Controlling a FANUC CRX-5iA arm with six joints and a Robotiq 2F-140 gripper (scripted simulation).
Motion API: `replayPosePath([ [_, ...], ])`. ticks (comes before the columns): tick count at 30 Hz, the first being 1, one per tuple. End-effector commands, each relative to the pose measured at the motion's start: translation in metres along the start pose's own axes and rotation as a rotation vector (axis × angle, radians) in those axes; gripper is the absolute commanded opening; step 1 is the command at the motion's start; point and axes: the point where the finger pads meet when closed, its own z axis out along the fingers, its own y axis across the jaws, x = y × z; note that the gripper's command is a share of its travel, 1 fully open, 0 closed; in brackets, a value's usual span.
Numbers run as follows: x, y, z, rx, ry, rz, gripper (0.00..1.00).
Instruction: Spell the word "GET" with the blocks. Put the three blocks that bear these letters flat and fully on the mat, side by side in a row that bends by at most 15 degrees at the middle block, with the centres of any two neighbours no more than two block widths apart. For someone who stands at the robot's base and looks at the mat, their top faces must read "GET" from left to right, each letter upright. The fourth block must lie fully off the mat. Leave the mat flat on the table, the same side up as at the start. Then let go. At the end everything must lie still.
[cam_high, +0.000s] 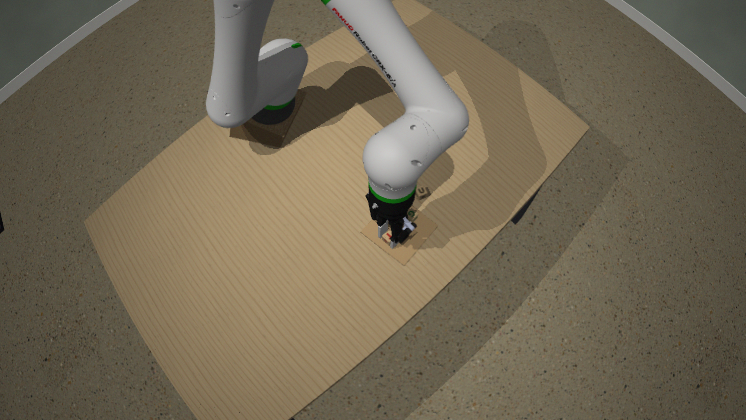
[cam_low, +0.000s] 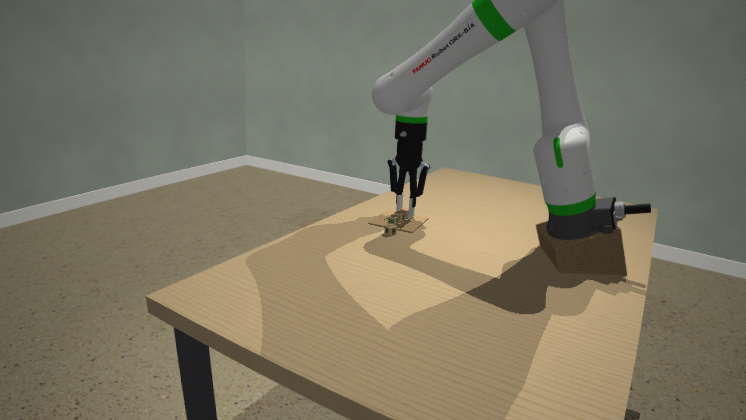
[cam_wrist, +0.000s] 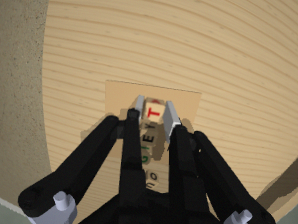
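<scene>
Pale wooden block with a red T (cam_high: 389, 236) (cam_low: 404, 212) (cam_wrist: 153, 112) is seated on the thin tan square mat (cam_high: 404, 257) (cam_low: 417, 225) (cam_wrist: 120, 92), apparently to end the word. It is loosely flanked by the narrowly parted jaws of the black gripper (cam_high: 387, 237) (cam_low: 405, 208) (cam_wrist: 155, 109), presumably to spare its neighbours.

Table (cam_high: 250, 224) (cam_low: 448, 323): pale wood, ribbed grain. Floor (cam_high: 57, 323) (cam_low: 78, 281): speckled, stone-like. Arm (cam_high: 412, 62) (cam_low: 555, 73): smooth white.

Dim, warm light | arm's shadows hard-edged across the table (cam_high: 224, 234) (cam_low: 417, 333) | wrist view (small letters) soft
</scene>
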Motion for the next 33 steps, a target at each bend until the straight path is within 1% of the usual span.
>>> replayPosePath([
  [1,0.0,0.0,0.0,0.0,0.0,0.0,0.22],
  [2,0.0,0.0,0.0,0.0,0.0,0.0,0.25],
  [14,0.0,0.0,0.0,0.0,0.0,0.0,0.25],
  [18,0.0,0.0,-0.005,0.0,0.0,0.0,0.25],
  [22,0.0,0.0,-0.019,0.0,0.0,0.0,0.25],
  [27,0.0,0.0,-0.045,0.0,0.0,0.0,0.25],
  [29,0.0,0.0,-0.045,0.0,0.0,0.0,0.25],
  [33,0.0,0.0,-0.067,0.0,0.0,0.0,0.25],
])
